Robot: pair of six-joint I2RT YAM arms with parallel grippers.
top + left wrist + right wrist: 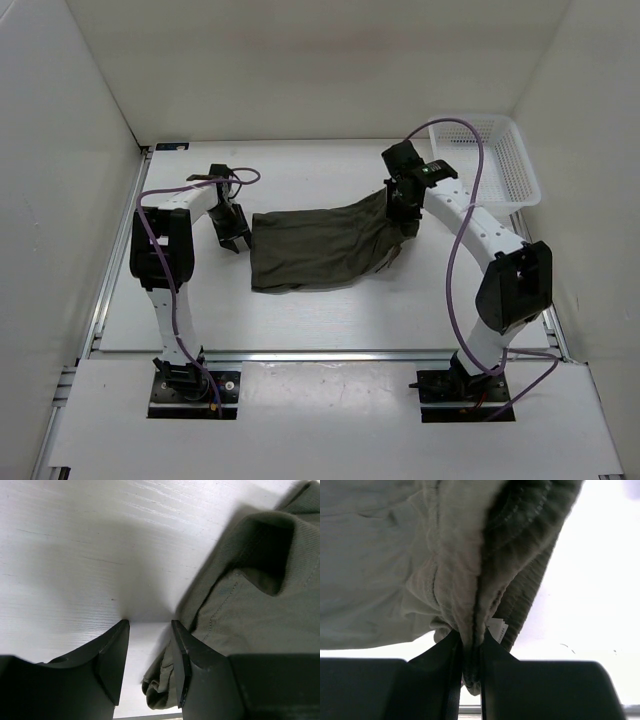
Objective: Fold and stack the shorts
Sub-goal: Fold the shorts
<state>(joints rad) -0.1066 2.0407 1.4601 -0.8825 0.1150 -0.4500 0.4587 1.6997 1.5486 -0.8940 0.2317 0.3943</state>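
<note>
The dark olive-green shorts (318,247) lie spread on the white table, their right end lifted. My right gripper (405,212) is shut on the waistband of the shorts (470,600), with a white label beside the fingers. My left gripper (235,238) is open at the left edge of the shorts. In the left wrist view the gripper (150,645) has bare table between its fingers, and the shorts (250,595) lie against the outside of the right finger (192,665).
A white plastic mesh basket (492,160) stands at the back right corner. White walls enclose the table on the left, back and right. A metal rail runs along the near edge.
</note>
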